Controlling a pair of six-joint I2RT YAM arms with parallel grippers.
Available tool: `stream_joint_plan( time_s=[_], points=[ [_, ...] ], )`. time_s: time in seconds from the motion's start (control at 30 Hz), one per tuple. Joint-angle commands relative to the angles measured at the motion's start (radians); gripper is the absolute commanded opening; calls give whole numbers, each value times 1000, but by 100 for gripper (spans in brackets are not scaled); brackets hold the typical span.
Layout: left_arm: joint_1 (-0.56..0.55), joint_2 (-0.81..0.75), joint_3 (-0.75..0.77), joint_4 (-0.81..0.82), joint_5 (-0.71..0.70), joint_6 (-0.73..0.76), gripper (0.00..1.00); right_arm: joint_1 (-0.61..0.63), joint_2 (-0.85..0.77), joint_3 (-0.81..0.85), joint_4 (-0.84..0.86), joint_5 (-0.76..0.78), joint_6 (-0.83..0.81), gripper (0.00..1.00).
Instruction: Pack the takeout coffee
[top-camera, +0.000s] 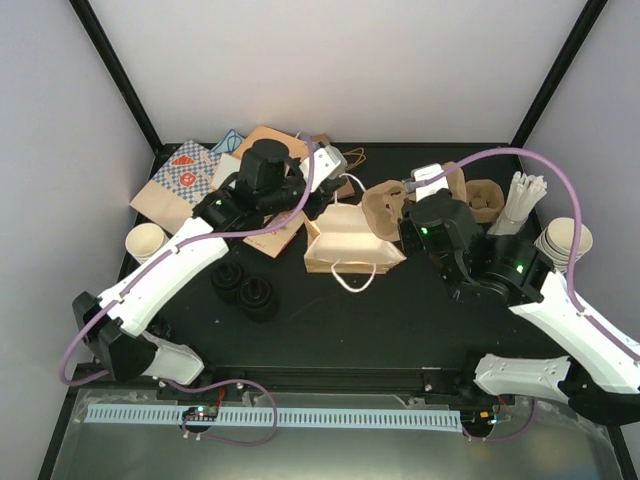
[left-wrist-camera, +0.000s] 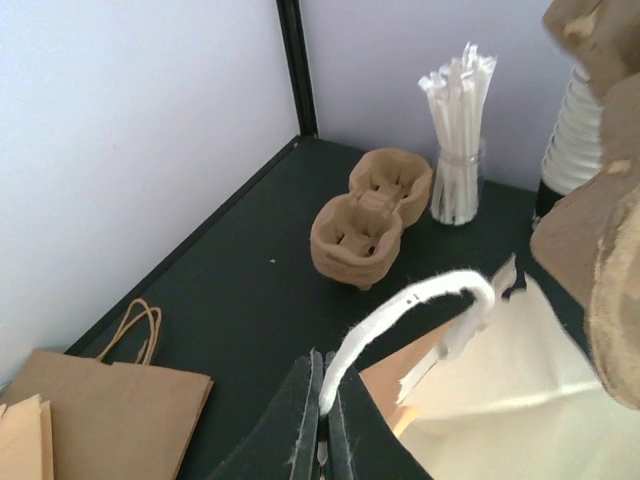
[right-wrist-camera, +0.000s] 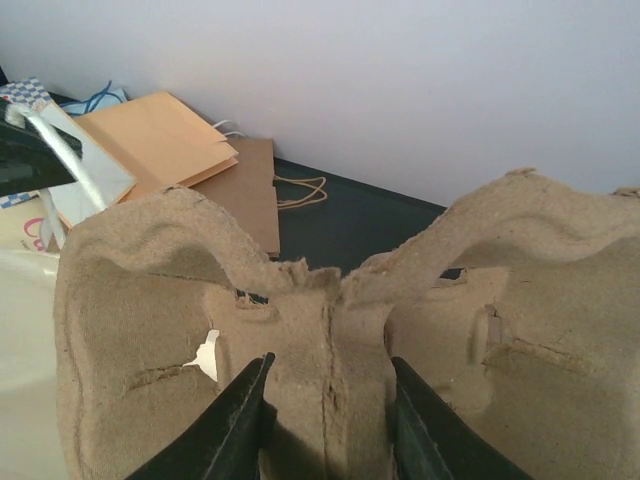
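At the back of the table (top-camera: 400, 320), the left pincer (left-wrist-camera: 322, 385) is clenching the white handle (left-wrist-camera: 420, 298) of the white paper bag (top-camera: 350, 240), fingers pressed flat together on the cord. The right pincer (right-wrist-camera: 325, 410) is grasping the brown pulp two-cup carrier (right-wrist-camera: 330, 300) by its central ridge, holding it in the air just beside the bag's right end. No capped cup is showing in any view.

Tearing is looking like the main danger. The paper where the handle joins the bag seems ragged, though the wrist view is too close to be sure, and a hard pull there could rip the handle free. The carrier is also sitting wide against the bag's mouth, so a tilted entry could be catching its rim on the bag's edge and folding the side inward. With both wrists working so near each other, one could be knocking the other.

Room is lying mostly toward the near side, where bare table is stretching in front of the bag. Behind and to the right, a spare carrier (left-wrist-camera: 365, 225), a jar of wrapped straws (left-wrist-camera: 455, 120) and stacked cups (top-camera: 563, 243) are crowding in. Flat brown bags (top-camera: 185, 185) and loose black lids (top-camera: 245, 285) are hemming the left.
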Motion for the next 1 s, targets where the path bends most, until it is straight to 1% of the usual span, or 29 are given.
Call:
stream_joint_plan(
  time_s=[0.0,0.1,0.2,0.27,0.53,0.77,0.97],
  points=[
    [-2,-53,31,48,64,-86,2,3,-52,-20,44,-12,-7,30],
    [-2,-63,31,53,94,-129,2,4,-102,-53,61,-75,1,30],
    [-3,-65,32,49,122,-158,2,4,-167,-79,79,-185,25,30],
    [-3,-66,31,41,132,-171,2,4,-199,-95,97,-287,48,30],
    [-3,-61,20,9,158,-220,2,4,-268,-187,232,-536,143,30],
    [-4,-62,-3,7,210,-297,2,4,-314,-251,373,-692,208,29],
    [-4,-64,-19,10,248,-347,2,3,-333,-311,483,-753,255,27]
  ],
)
